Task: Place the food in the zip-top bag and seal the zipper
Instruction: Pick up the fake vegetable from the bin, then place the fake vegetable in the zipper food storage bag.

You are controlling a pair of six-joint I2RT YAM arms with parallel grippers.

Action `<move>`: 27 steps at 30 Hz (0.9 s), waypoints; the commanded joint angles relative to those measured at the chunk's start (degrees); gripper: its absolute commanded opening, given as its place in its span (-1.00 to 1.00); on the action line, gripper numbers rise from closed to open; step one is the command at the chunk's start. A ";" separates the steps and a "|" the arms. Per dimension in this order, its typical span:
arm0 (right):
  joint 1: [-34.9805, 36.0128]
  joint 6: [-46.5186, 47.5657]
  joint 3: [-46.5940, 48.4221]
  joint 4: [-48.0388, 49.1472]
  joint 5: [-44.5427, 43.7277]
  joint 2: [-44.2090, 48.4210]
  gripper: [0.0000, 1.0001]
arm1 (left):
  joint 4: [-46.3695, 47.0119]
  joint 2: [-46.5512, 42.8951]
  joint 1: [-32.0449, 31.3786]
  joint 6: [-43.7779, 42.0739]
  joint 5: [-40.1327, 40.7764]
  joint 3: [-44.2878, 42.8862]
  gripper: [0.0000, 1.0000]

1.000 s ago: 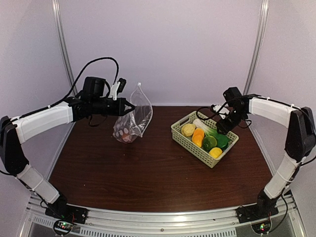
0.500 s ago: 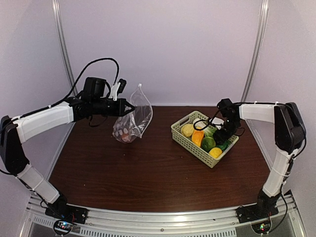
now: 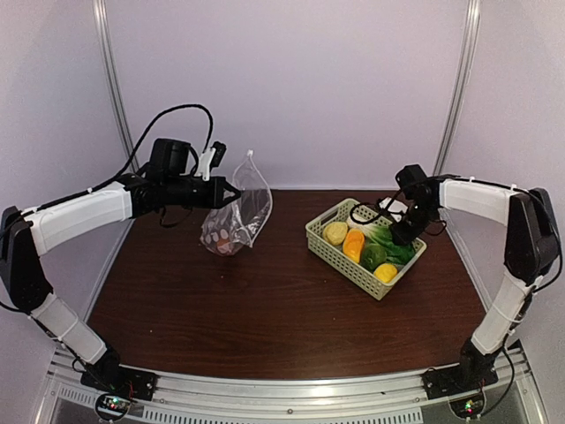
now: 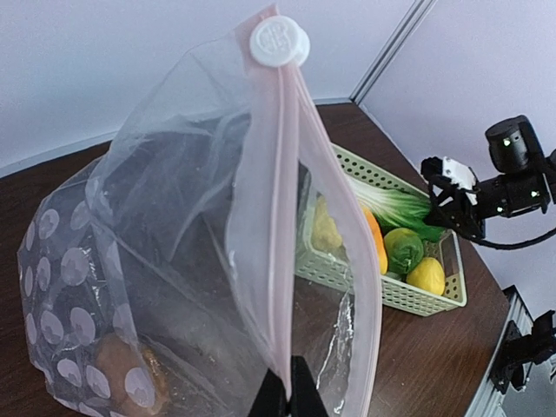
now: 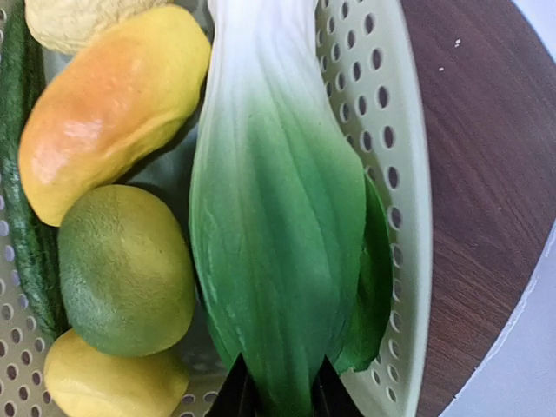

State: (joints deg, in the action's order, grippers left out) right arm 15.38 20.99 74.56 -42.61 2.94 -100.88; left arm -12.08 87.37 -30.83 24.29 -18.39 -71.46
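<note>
My left gripper is shut on the zipper strip of the clear dotted zip-top bag and holds it upright above the table, its mouth open. The white slider sits at the top end of the strip. A brown food piece lies at the bag's bottom. My right gripper is inside the pale green basket, shut on the white-green leafy vegetable. Beside it lie an orange-yellow piece, a green fruit and a yellow lemon.
The basket stands on the brown table at the right; its rim is close to my right gripper. A dark green cucumber lies along its near side. Grey walls and frame posts surround the table.
My right gripper dipped into the basket, closed on the white-green vegetable and has drawn back a little. The left arm and the bag have not moved.
</note>
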 commanded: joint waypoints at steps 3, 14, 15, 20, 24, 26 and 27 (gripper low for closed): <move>-0.54 -0.33 3.54 -3.95 2.79 9.41 -0.74 | 0.07 1.79 0.51 -1.83 1.23 -0.66 -1.00; -0.48 0.56 8.46 -9.08 16.70 17.99 -1.00 | 0.45 2.36 0.59 -4.46 5.65 -0.85 -1.00; -0.44 0.06 8.71 -9.27 19.86 18.26 -1.00 | 0.83 2.47 0.59 -4.51 5.96 -0.74 -1.00; 1.06 -3.92 11.17 -10.70 33.37 16.20 -1.00 | 2.66 4.82 0.46 -3.16 7.26 -1.58 -1.00; 3.08 -2.89 15.93 -15.52 43.37 12.02 -1.00 | 2.98 7.76 -0.69 -3.39 8.33 -3.43 -1.00; 4.16 -2.99 17.14 -16.75 46.31 10.69 -1.00 | 2.94 9.23 -1.82 -4.38 9.24 -4.38 -1.00; 4.82 -2.98 17.61 -17.25 47.46 10.15 -1.00 | 2.81 9.79 -2.51 -4.87 10.10 -4.86 -1.00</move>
State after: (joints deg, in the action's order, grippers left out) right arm 17.96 18.63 89.12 -55.55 38.57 -88.60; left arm -11.40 94.72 -31.38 21.17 -11.18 -73.45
